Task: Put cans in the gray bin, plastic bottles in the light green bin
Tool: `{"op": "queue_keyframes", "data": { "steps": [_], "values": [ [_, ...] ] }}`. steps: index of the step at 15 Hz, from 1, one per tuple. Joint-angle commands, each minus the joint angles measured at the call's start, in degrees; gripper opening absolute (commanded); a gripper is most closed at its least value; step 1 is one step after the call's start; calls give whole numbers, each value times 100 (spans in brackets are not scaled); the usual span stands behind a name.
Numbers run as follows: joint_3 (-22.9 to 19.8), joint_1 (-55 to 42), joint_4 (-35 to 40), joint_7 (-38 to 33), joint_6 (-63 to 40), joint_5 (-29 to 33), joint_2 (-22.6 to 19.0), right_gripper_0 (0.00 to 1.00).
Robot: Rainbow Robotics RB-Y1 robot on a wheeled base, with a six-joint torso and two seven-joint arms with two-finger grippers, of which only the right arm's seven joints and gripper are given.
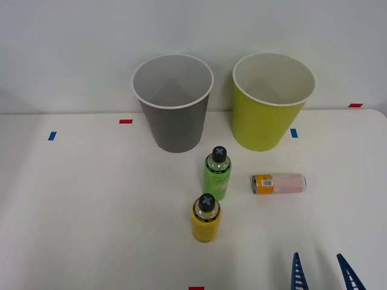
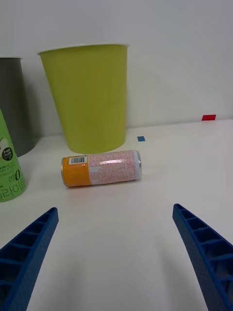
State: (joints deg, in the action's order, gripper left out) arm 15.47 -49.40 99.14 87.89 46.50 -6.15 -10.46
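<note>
the hand (image 2: 116, 252) has blue, ribbed, tapering fingers (image 2: 204, 252).

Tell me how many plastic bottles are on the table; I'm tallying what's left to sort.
2. The green bottle stands upright just in front of the gray bin; the yellow bottle stands upright nearer the robot, just in front of the green one. Bin insides are only partly visible.
</note>
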Motion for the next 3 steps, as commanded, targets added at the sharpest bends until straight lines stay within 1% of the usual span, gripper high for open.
{"op": "queue_keyframes", "data": {
  "steps": [1,3],
  "values": [
    [0,0,0,0,0,0,0,81],
    [0,0,0,0,0,0,0,81]
  ]
}}
